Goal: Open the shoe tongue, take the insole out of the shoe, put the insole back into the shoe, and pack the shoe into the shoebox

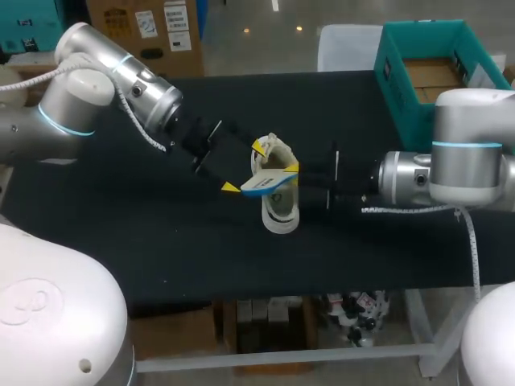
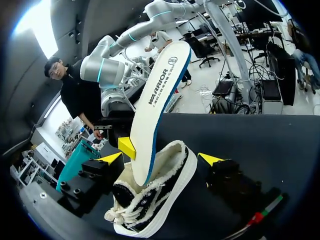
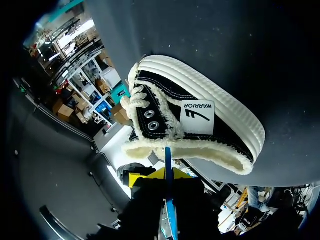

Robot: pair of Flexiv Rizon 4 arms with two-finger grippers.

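Nearest, the black table (image 1: 121, 241) ends at its front edge a little way short of the shoe (image 1: 280, 211), with bare surface on that side and off to the shoe's left. The shoe is a low canvas sneaker with a fleecy lining and lies about mid-table. Above its opening is the insole (image 2: 159, 95), fully out of the shoe and held at an angle. The right gripper (image 3: 167, 176) is clenched on the insole's edge just above the shoe's collar. The left gripper (image 1: 244, 167) stands released, its fingers spread to either side of the shoe; I cannot tell whether they touch it. I judge the insole light, thin and bendy. It would likely buckle if pushed from its end, so a hold along its edge suits it. The shoe looks light and soft-sided, and may slide unless steadied at the heel or sole. Beyond the shoe and well to its right, the shoebox (image 1: 398, 88) sits at the table's far corner, with open surface between.
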